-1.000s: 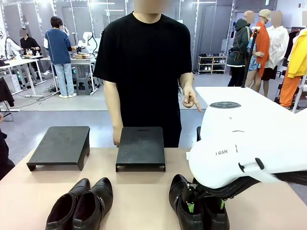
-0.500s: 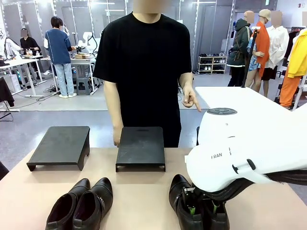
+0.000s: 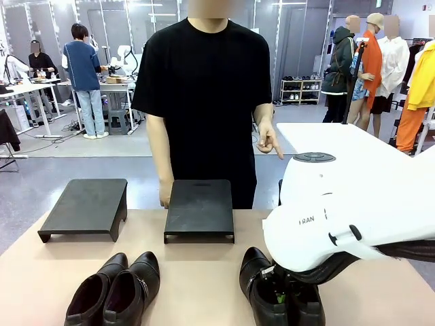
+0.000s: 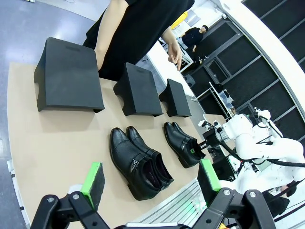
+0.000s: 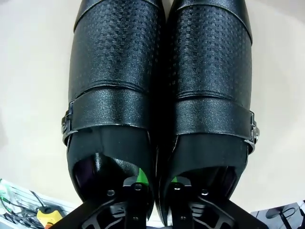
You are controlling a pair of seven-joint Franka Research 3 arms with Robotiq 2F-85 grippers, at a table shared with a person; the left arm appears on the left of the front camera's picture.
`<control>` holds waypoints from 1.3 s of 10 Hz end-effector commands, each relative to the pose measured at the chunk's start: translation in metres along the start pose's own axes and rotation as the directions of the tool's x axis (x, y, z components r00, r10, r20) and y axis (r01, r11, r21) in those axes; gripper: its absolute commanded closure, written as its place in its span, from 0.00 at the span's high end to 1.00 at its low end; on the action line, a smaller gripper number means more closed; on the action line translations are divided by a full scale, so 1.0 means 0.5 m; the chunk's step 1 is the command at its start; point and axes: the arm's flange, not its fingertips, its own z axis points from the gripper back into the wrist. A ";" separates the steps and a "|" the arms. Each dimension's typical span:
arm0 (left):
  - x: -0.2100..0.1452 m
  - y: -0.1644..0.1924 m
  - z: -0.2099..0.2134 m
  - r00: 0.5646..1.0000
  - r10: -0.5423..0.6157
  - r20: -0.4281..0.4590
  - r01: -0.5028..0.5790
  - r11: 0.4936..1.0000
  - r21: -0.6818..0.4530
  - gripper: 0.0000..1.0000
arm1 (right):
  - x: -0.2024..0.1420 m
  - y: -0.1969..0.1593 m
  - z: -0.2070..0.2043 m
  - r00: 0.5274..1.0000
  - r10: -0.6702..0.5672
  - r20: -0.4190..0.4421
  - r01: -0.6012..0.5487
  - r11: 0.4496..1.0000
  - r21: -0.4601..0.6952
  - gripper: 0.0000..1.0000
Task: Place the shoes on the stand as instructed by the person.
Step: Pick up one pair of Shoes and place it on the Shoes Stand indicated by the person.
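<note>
Two pairs of glossy black shoes rest on the tan table. My right gripper (image 5: pixel 156 182) reaches down into the right pair (image 3: pixel 275 295), one finger inside each shoe, shut on their two adjoining inner walls; its green pads (image 5: pixel 141 175) peek out at the heel openings. Only the table holds the left pair (image 3: pixel 115 288). My left gripper (image 4: pixel 150 174) hangs open high above the table, looking down on both pairs (image 4: pixel 138 160). The person (image 3: pixel 207 88) stands at the far side, with one hand (image 3: pixel 270 142) pointing a finger downward toward the right.
Three black rigid stands sit along the far edge, all about the same size. My right arm's white body (image 3: pixel 353 204) covers the table's right side. A white table (image 3: pixel 326 136) stands behind.
My right gripper's fingers have closed from wide open onto the inner walls of the right pair, and the arm sank slightly. The person's pointing hand stays put.
</note>
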 end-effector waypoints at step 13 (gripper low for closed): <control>0.005 0.003 0.001 1.000 -0.024 0.013 0.024 1.000 -0.019 1.00 | 0.050 -0.212 0.403 0.957 -0.028 0.290 0.034 0.999 -0.015 0.00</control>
